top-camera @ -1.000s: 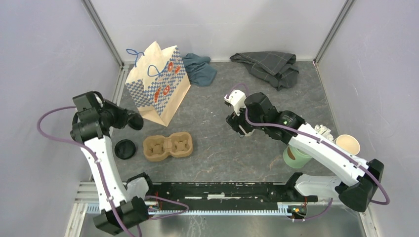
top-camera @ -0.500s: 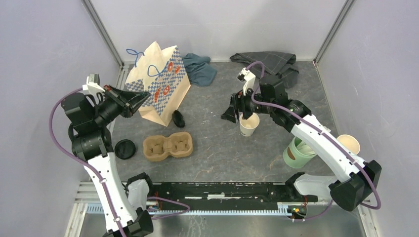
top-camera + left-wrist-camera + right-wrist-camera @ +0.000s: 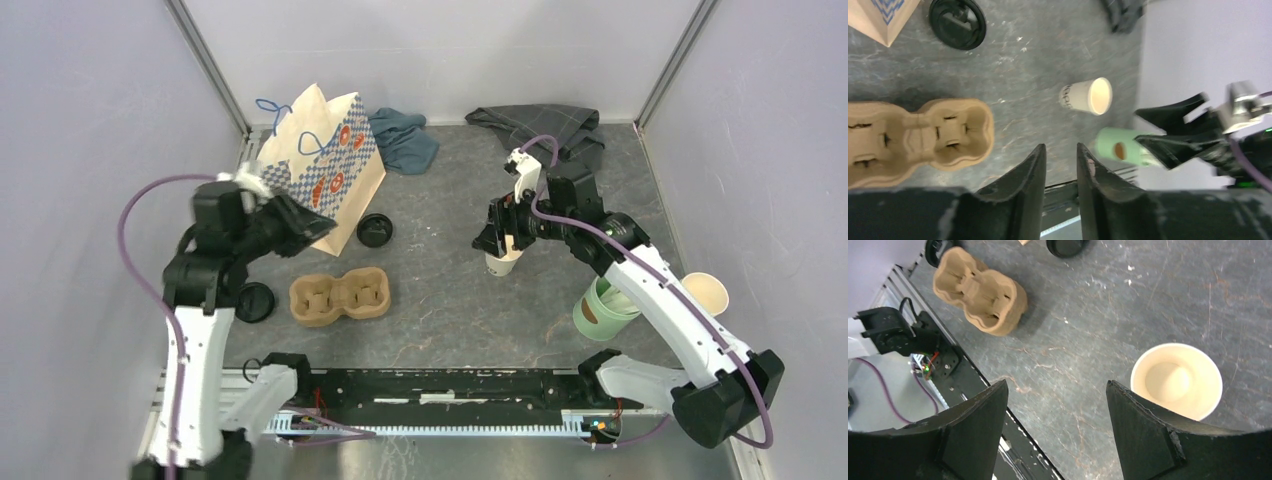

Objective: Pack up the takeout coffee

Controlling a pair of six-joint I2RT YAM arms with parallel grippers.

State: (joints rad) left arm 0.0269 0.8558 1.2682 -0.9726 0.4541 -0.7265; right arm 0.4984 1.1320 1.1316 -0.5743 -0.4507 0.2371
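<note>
Quick update, and not a great one. A second back, couldn't even see the takeout coffee cup (image 3: 502, 264) under the right gripper (image 3: 500, 235). Now spotting it upright and bare a bit right of the table's (image 3: 440, 310) middle, with no lid on. Looking down from the right wrist: jaws spread wide, nothing between them, cup just off to one side and clear of both fingers. So, set down and let go.

Over on the left: seeing a black lid (image 3: 374, 230) lying flat by the foot of the paper bag (image 3: 318, 175) near the far-left corner. Wasn't there a second ago, was mid-tumble half a second ago. As for the left gripper (image 3: 1060, 150): cracked open a little, holding nothing, hanging above the table between bag and cup carrier (image 3: 913, 140). Guessing dropped rather than placed. Also a second black lid (image 3: 252, 301) near the left edge, same spot as before.

Meaning for the job: nowhere near packed. Need to fetch a lid, press it on the cup, then get the lot into carrier or bag. Worth watching for a tip-over with an open, light-looking cup.
</note>
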